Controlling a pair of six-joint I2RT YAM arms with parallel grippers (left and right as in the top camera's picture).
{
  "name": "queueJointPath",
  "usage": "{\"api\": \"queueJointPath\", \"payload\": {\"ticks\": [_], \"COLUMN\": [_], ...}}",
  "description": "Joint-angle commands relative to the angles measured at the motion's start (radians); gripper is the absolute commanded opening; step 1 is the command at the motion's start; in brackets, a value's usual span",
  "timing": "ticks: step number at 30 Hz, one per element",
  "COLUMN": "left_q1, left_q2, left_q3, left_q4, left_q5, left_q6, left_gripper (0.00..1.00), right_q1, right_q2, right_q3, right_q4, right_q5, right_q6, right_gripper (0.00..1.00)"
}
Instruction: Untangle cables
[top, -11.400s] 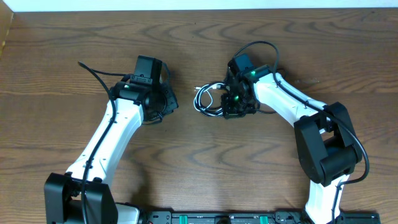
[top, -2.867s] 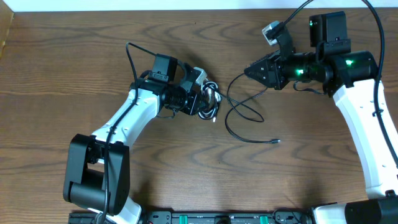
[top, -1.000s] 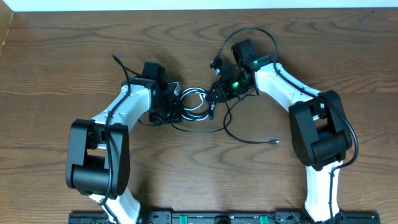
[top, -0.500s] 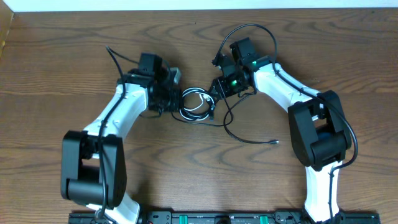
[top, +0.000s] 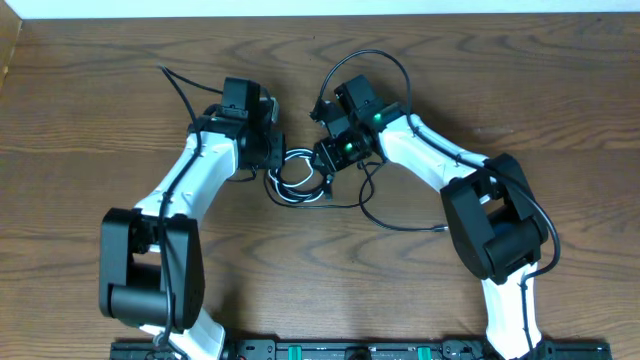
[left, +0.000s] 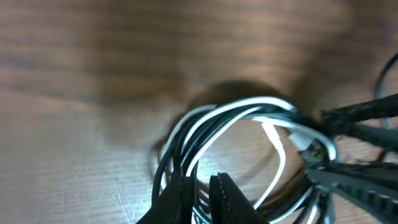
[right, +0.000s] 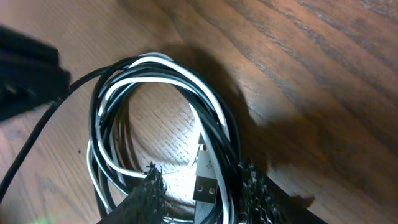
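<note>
The cables (top: 298, 178) are a coiled bundle of black and white strands on the wooden table between my two grippers. My left gripper (top: 277, 158) is at the coil's left rim. In the left wrist view its fingers (left: 180, 202) are pinched nearly together on strands of the coil (left: 236, 112). My right gripper (top: 323, 160) is at the coil's right rim. Its jaws (right: 202, 186) straddle a white USB plug (right: 205, 177) and several strands (right: 214, 118), with a lit gap beside the plug. A loose black cable (top: 400, 222) trails right to a small plug end (top: 445, 228).
The right arm's own thick black wire (top: 365, 60) loops above its wrist. The left arm's wire (top: 175, 82) sticks up to the left. The table's back edge (top: 320, 14) runs along the top.
The right gripper and the coil have shifted left over the last second. The right gripper has moved left onto the coil's right side and its jaws have widened a little.
</note>
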Motion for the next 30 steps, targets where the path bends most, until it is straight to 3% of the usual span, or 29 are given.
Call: {"api": "queueJointPath", "payload": {"ticks": [1, 3, 11, 14, 17, 18, 19, 23, 30], "left_q1": [0.002, 0.002, 0.002, 0.002, 0.002, 0.002, 0.002, 0.002, 0.002], "left_q2": [0.056, 0.075, 0.118, 0.137, 0.164, 0.172, 0.181, 0.201, 0.201], "left_q3": [0.01, 0.01, 0.009, 0.008, 0.002, -0.001, -0.002, -0.002, -0.002], "left_q4": [-0.026, -0.031, -0.044, -0.058, -0.06, -0.06, -0.06, -0.061, -0.06], "left_q5": [-0.028, -0.028, -0.028, -0.029, -0.029, -0.029, -0.029, -0.029, -0.029], "left_q6": [-0.009, -0.009, -0.006, -0.006, -0.005, -0.005, -0.005, -0.005, -0.001], "left_gripper": [0.17, 0.22, 0.24, 0.24, 0.24, 0.24, 0.22, 0.19, 0.19], "right_q1": [0.038, 0.055, 0.092, 0.081, 0.067, 0.064, 0.06, 0.04, -0.029], "right_q2": [0.007, 0.007, 0.007, 0.006, 0.006, 0.006, 0.006, -0.006, -0.035], "right_q3": [-0.001, -0.001, -0.001, 0.001, 0.001, 0.001, 0.001, 0.002, 0.004], "right_q4": [0.0, -0.026, -0.116, -0.116, -0.115, -0.114, -0.114, -0.087, -0.071], "right_q5": [0.026, 0.047, 0.051, 0.045, 0.047, 0.047, 0.047, -0.055, -0.34], "right_q6": [0.05, 0.07, 0.102, 0.102, 0.101, 0.101, 0.101, 0.018, 0.014], "right_gripper": [0.38, 0.38, 0.35, 0.21, 0.16, 0.03, 0.01, 0.01, 0.01]}}
